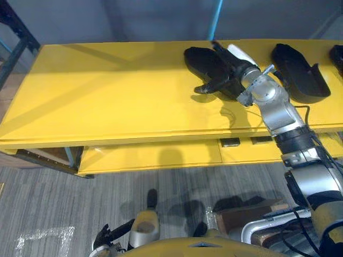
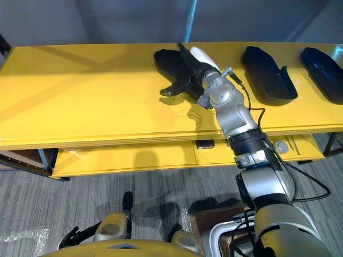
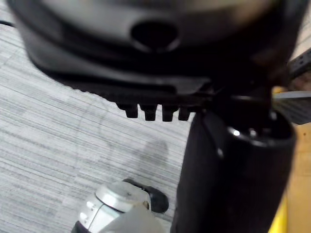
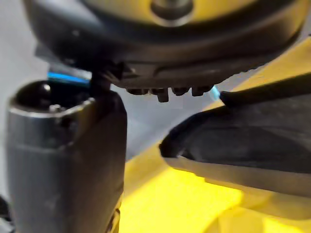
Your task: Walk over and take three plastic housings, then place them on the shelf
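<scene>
Reaching across in the left eye view, the right hand [image 1: 228,74] moves just above the leftmost housing [image 1: 198,58] on the yellow shelf [image 1: 107,101], fingers loose. Right eye: a middle housing [image 2: 268,75] and a far housing [image 2: 324,67] sit alongside, so placing looks nearly done. Left wrist: the left hand [image 3: 146,73] hangs relaxed, empty, over the floor [image 3: 58,136]. Right wrist: thumb clear of the leftmost housing, no grip.

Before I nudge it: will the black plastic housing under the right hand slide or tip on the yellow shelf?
It probably slides rather than tips: the black plastic housing lies low on the glossy yellow shelf. It is likely stiff and light, since it looks like a hollow moulded shell. The right hand is over it.
</scene>
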You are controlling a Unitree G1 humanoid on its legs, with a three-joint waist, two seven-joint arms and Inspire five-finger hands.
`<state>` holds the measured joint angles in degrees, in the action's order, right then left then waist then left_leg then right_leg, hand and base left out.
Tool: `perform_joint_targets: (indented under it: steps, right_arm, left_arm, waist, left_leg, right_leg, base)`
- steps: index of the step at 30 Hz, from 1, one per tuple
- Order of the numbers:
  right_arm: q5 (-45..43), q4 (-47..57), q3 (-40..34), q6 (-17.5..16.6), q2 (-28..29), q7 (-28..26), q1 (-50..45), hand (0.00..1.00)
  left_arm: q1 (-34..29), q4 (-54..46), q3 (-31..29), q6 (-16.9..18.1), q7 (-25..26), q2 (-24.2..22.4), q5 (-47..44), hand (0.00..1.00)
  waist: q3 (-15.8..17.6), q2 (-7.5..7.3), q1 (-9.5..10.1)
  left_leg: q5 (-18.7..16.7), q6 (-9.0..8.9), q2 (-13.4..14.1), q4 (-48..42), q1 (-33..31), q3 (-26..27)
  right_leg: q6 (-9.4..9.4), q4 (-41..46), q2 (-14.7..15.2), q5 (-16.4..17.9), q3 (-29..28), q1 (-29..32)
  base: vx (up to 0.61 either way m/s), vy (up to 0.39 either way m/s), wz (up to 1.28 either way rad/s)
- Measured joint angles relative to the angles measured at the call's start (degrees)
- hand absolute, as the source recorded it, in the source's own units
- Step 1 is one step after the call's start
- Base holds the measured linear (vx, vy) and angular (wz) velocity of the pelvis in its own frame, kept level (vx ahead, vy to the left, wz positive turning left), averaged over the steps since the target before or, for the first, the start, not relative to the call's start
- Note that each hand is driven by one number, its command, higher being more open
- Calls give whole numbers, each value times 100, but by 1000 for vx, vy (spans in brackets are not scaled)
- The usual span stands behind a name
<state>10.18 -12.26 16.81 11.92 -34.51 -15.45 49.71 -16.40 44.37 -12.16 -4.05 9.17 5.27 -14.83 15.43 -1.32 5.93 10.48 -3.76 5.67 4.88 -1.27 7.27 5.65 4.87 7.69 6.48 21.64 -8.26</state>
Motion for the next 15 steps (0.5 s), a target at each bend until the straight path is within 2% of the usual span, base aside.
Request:
perform_joint_targets:
  steps: [5, 9, 13, 15]
  right_arm:
    - [-502, 518, 0, -5, -127, -140, -196, 100]
    - [-477, 886, -1, -47, -299, -140, -357, 100]
    - [33, 1083, 1, -608, -818, -140, -375, 100]
    - [451, 1057, 87, -903, -1318, -141, -375, 100]
  left_arm:
    - [-12, 15, -12, 40, -13, 149, 204, 100]
    - [-12, 74, -15, 146, -11, 177, 202, 100]
    - [-32, 132, -12, 144, 11, 190, 197, 100]
    - [-124, 128, -2, 146, 11, 242, 192, 100]
  waist:
    - [-84, -171, -159]
    - [-122, -231, -158]
    - [-155, -279, -150]
    - [-299, -351, -152]
  left_leg:
    - [-30, -17, 23, 23, 146, 97]
    - [-71, -13, 86, 26, 162, 162]
    - [-76, 18, 93, 27, 127, 154]
    - [-57, 9, 89, 27, 17, 150]
  right_leg:
    - [-7, 9, -20, -2, -117, -70]
    - [-32, 8, -77, -15, -185, -35]
    - [-48, 13, -75, -6, -179, 25]
    - [-28, 3, -76, -34, -173, 123]
  base:
    - [-18, -17, -15]
    - [-65, -13, -8]
    - [-46, -2, 1]
    - [0, 0, 0]
